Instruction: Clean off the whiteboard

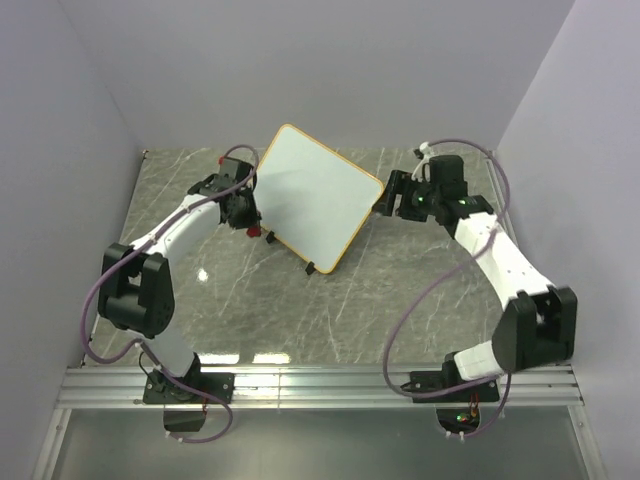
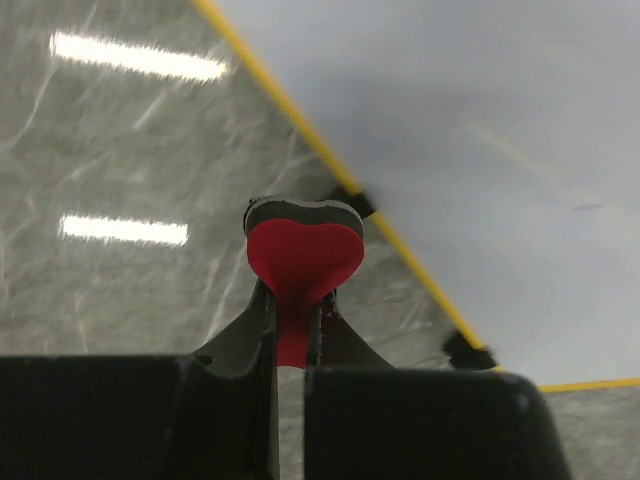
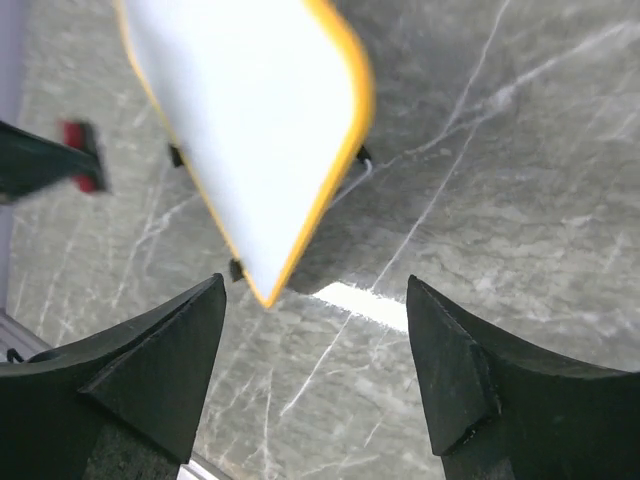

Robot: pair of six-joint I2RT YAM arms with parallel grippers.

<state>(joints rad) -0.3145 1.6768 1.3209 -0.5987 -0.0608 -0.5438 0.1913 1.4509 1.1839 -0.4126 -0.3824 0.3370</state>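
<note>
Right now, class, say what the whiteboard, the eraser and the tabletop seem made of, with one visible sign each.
Whiteboard: smooth, coated white panel, likely plastic yellow rim; even sheen. Eraser: red foam or felt on a black layer, probably; matte, soft-looking edges. Tabletop: grey marble-look stone or laminate, polished; it mirrors the lights.

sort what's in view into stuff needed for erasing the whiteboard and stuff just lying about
Needed: flat white whiteboard with yellow-orange rim; red heart-shaped eraser with black backing, clamped in the left gripper; open right gripper near the board's edge.
Just there: grey marble-patterned table; silver metal rail along its near edge.
</note>
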